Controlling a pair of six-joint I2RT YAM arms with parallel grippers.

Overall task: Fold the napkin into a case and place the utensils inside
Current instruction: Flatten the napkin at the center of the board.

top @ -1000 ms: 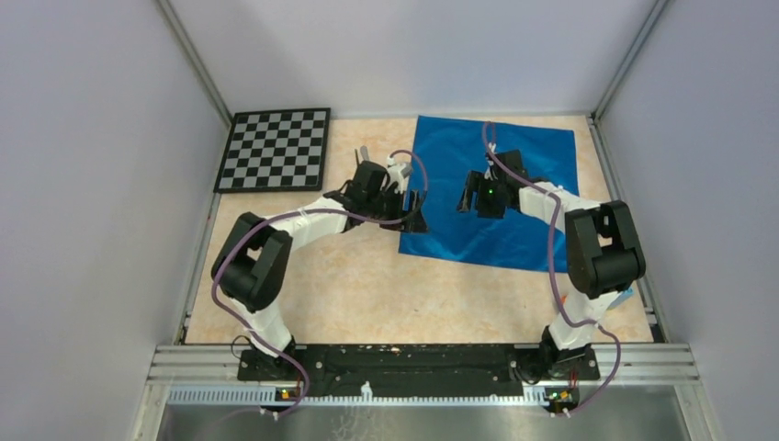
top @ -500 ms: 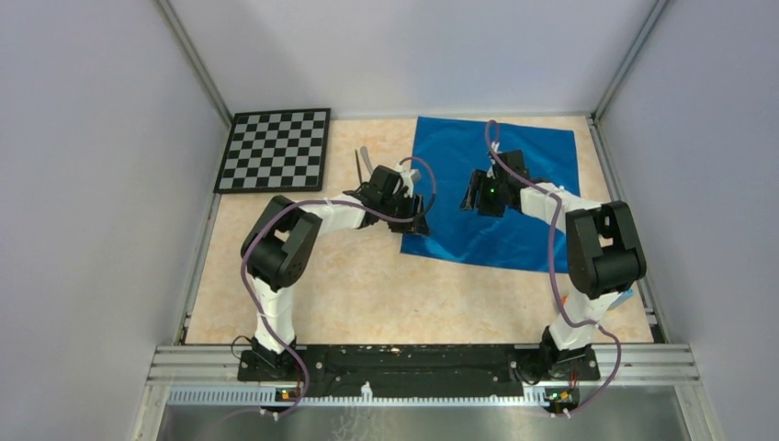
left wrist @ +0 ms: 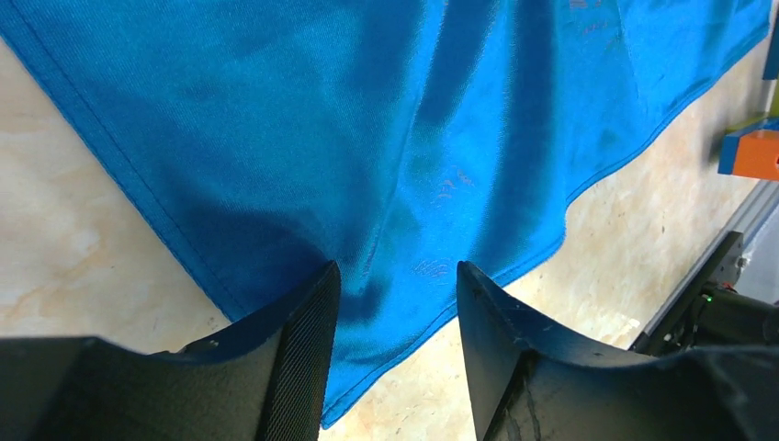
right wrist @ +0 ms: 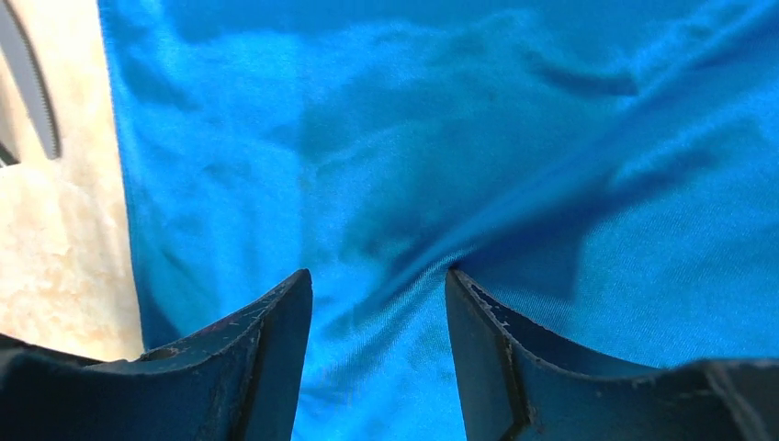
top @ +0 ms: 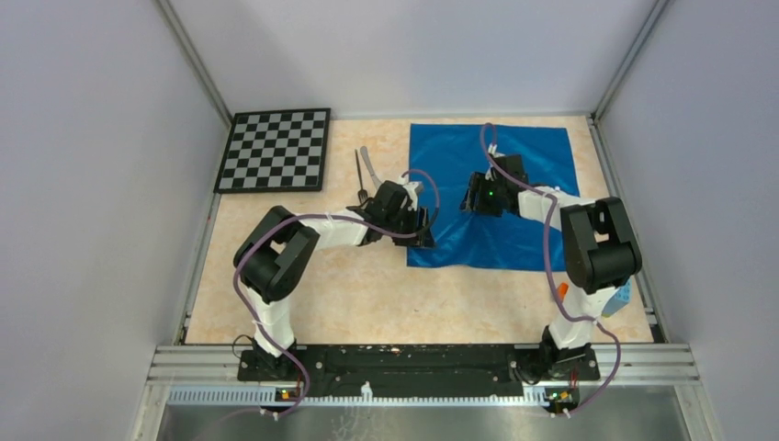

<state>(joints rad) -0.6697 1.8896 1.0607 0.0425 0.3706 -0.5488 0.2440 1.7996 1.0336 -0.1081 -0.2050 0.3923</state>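
Napkin (top: 501,243) lies spread flat, far right on the table (top: 321,294). Left gripper (left wrist: 397,271), jaws half apart, straddles its near-left corner; right gripper (right wrist: 378,276), also part open, sits well in from the left edge, farther back. Cloth stretches rightward from both; fork (top: 359,175) and knife (top: 370,163) lie just left.

Bare bench (top: 367,294) between the arm bases and napkin (top: 514,234) is unobstructed. Far-left corner is blocked by checkerboard (top: 276,149). Fork (top: 359,175) and knife (top: 369,163) are laid just beyond left arm (top: 321,228), so it's tight there. Only a narrow lane is seen between left gripper (top: 424,228) and right gripper (top: 472,195). Both flanks are hemmed by side walls (top: 110,184).
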